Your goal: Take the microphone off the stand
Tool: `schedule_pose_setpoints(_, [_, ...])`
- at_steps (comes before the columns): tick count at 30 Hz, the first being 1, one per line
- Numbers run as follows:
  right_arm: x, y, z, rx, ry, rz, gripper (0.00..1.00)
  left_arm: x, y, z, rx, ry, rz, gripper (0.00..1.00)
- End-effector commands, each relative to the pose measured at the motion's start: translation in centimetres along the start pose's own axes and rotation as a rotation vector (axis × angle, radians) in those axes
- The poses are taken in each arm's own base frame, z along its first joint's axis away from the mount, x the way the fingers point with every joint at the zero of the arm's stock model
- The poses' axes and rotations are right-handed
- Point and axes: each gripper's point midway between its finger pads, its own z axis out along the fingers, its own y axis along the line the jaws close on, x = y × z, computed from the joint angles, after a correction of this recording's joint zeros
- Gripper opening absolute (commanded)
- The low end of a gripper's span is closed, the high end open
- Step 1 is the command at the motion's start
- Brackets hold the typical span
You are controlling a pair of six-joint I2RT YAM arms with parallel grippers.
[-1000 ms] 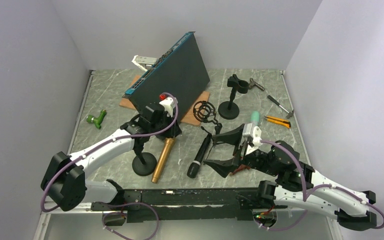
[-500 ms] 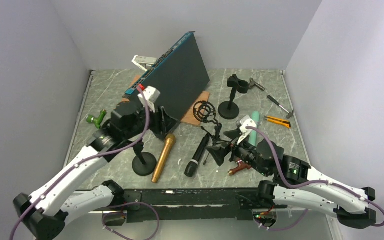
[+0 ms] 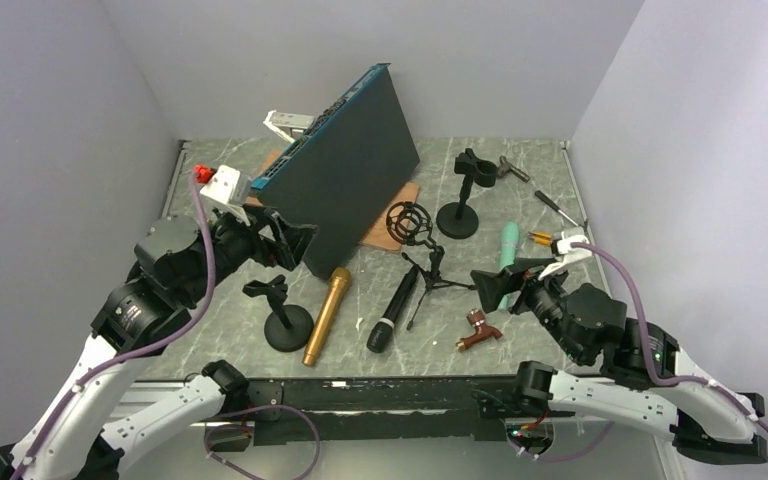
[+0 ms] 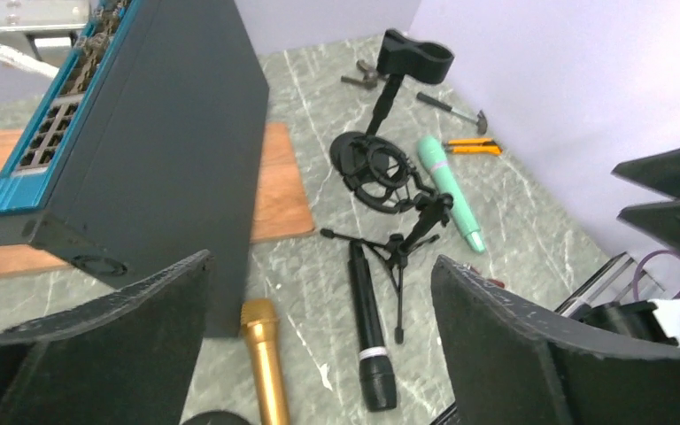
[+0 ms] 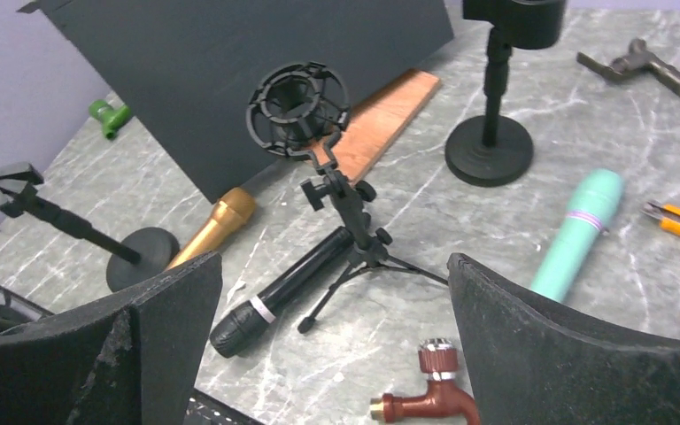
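Three microphones lie flat on the table, none in a stand. The gold microphone point(image 3: 326, 316) point(image 4: 261, 354) rests beside a small round-base clip stand point(image 3: 282, 318), whose clip is empty. The black microphone point(image 3: 392, 310) point(image 5: 288, 288) lies against the tripod stand with its empty shock mount point(image 3: 412, 224) point(image 5: 299, 106). The teal microphone point(image 3: 507, 250) point(image 5: 580, 230) lies to the right. My left gripper point(image 3: 285, 245) point(image 4: 319, 266) hangs open above the gold microphone. My right gripper point(image 3: 495, 282) point(image 5: 336, 261) is open and empty, raised to the right of the tripod.
A black box with a blue face point(image 3: 345, 160) leans on a wooden board point(image 3: 392, 215) at the back. A third empty stand point(image 3: 465, 195) is behind the tripod. A red tap point(image 3: 478, 330), an orange knife point(image 3: 543, 238) and metal tools point(image 3: 558, 210) lie on the right.
My left gripper has opened, risen and pulled back to the left, leaving the gold microphone on the table. My right arm has drawn back to the right, away from the black microphone.
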Motion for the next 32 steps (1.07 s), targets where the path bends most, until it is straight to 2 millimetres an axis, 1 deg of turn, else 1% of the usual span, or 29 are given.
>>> schedule_pose_setpoints(1, [-1.3,-2.7,-1.8,0.096,-0.003,0.000,1.00,0.2,0.8,-1.2,-0.038,0.009,0.027,0.99])
schedule_pose_setpoints(7, [-4.0,-4.4,-3.8,0.117,-0.065,0.039,1.00,-1.7,0.2,-3.9,-0.009,-0.100,-0.009,0.99])
schedule_pose_setpoints(12, [-5.2,-6.3,-5.1,0.182,-0.108,0.103,1.00,-2.4,0.3,-5.5,-0.018,-0.134,-0.036,1.00])
schedule_pose_setpoints(14, [-5.4,-7.1,-5.4,0.218,-0.119,0.112,1.00,-2.8,0.4,-5.9,-0.020,-0.159,-0.040,0.99])
schedule_pose_setpoints(15, [-5.6,-7.3,-5.4,0.226,-0.126,0.117,1.00,-3.3,0.2,-6.4,-0.012,-0.188,-0.038,1.00])
schedule_pose_setpoints(17, [-6.0,-7.2,-5.6,0.228,-0.134,0.138,1.00,-4.1,0.2,-7.0,-0.008,-0.231,-0.032,1.00])
schedule_pose_setpoints(23, [-7.8,-6.9,-6.0,0.200,-0.185,0.193,1.00,-5.9,1.5,-9.9,-0.057,-0.391,-0.046,0.99])
schedule_pose_setpoints(27, [-9.2,-6.7,-6.6,0.150,-0.245,0.240,1.00,-6.3,2.1,-11.2,-0.074,-0.459,-0.053,0.99])
schedule_pose_setpoints(29, [-9.6,-6.1,-7.0,0.079,-0.273,0.233,1.00,-6.4,2.3,-11.8,-0.085,-0.469,-0.058,0.99])
schedule_pose_setpoints(32, [-10.7,-6.3,-8.0,0.044,-0.333,0.279,1.00,-6.3,2.6,-12.6,-0.101,-0.465,-0.068,0.99])
